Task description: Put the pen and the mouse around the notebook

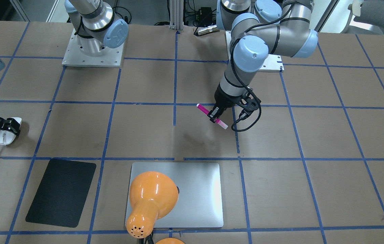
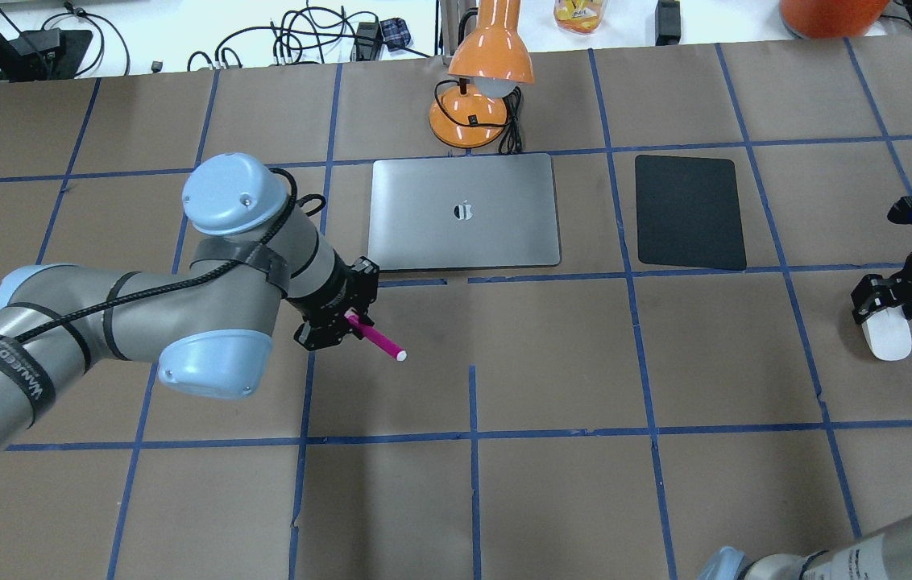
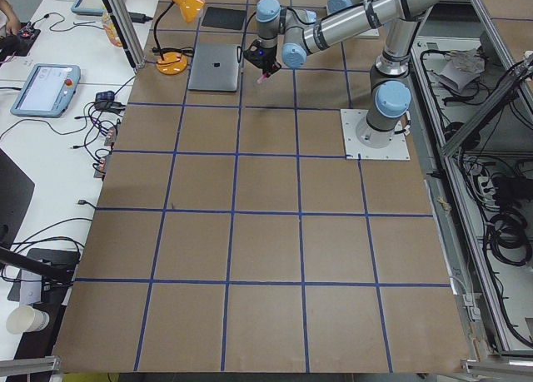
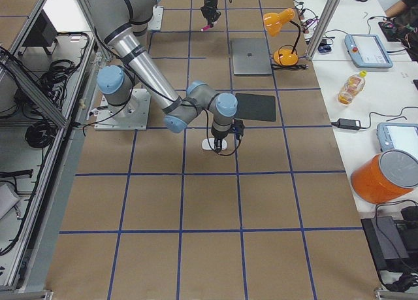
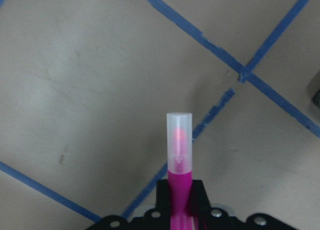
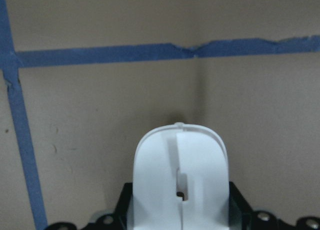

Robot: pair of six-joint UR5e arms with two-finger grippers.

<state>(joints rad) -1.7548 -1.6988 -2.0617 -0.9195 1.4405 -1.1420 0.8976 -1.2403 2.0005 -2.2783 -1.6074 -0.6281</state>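
The magenta pen (image 2: 379,342) with its pale cap sticks out of my left gripper (image 2: 341,324), which is shut on it a little above the table; its shadow falls on the table below. The left wrist view shows the pen (image 5: 179,155) pointing away from the fingers. The silver-grey notebook (image 2: 464,211) lies flat just beyond and to the right of this gripper. Far to the right, my right gripper (image 2: 885,310) is shut on the white mouse (image 2: 889,340), low at the table. The mouse (image 6: 180,175) fills the gap between the fingers.
A matte black pad (image 2: 690,211) lies right of the notebook, between it and the mouse. An orange desk lamp (image 2: 480,89) stands behind the notebook, with its shade (image 1: 151,196) hanging over the notebook's edge. Blue tape lines grid the brown table.
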